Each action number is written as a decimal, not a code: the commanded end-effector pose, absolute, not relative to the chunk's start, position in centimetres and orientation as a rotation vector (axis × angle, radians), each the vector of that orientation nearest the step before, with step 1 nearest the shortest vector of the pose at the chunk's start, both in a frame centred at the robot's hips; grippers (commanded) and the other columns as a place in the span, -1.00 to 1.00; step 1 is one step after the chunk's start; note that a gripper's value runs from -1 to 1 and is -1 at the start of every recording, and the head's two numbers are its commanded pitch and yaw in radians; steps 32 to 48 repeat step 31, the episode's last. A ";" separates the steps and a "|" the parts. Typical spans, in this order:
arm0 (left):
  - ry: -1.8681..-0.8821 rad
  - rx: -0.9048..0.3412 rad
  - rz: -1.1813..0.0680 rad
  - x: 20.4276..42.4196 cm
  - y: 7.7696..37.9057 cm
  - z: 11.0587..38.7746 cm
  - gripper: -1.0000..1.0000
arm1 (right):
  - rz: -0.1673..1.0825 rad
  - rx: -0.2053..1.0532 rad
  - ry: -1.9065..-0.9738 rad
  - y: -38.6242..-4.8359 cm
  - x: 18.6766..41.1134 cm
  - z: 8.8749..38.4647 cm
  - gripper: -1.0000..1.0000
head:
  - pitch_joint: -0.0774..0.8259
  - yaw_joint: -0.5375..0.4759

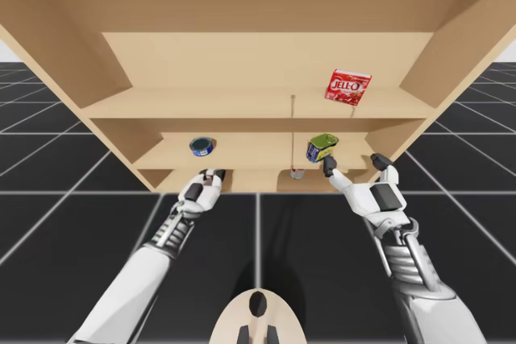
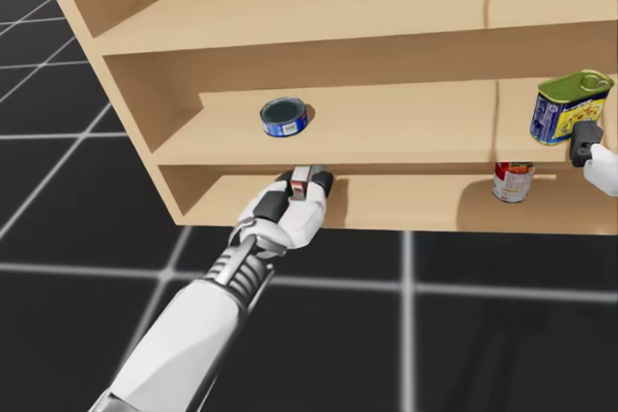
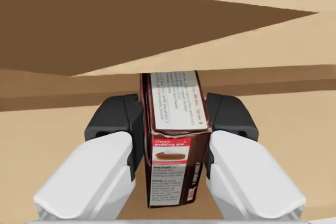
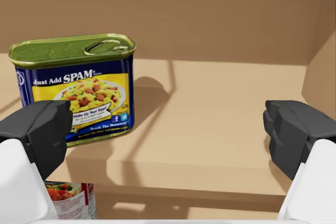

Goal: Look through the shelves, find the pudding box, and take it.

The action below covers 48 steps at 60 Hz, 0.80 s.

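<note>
Pudding box (image 3: 176, 145) is sitting between the two fingers of my left gripper (image 3: 173, 116), which is pinching it from both sides. It is being held at the front edge of the lowest board of the shelf unit (image 1: 266, 102), below a round blue can (image 2: 285, 116). My right gripper (image 4: 168, 129) is hanging with its fingers wide apart, touching nothing, facing a blue tin with a green lid (image 4: 73, 90) on the middle board.

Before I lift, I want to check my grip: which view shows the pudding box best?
The left wrist view: the pudding box stands between the fingers of the left gripper, both pressed on its sides. The head view shows its small end poking from the gripper at the bottom shelf; the high view, a mere speck.
</note>
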<state>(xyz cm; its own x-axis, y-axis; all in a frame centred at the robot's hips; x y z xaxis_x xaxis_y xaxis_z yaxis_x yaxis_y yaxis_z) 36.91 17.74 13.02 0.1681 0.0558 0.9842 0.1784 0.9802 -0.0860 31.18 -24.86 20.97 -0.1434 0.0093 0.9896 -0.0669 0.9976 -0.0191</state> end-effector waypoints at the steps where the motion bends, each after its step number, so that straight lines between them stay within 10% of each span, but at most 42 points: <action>1: -1.496 -0.287 -0.052 36.1 15.1 14.5 1.00 | 0.062 0.045 -1.715 -24.8 31.2 21.0 -1.00 | 0.46 0.49; 31: -1.388 -0.203 -0.135 25.4 18.8 15.9 1.00 | 0.063 0.039 -1.713 -24.8 31.3 20.9 -1.00 | 0.44 0.49; 48: -1.388 -0.203 -0.135 25.4 18.8 15.9 1.00 | 0.063 0.039 -1.713 -24.8 31.3 20.9 -1.00 | 0.44 0.49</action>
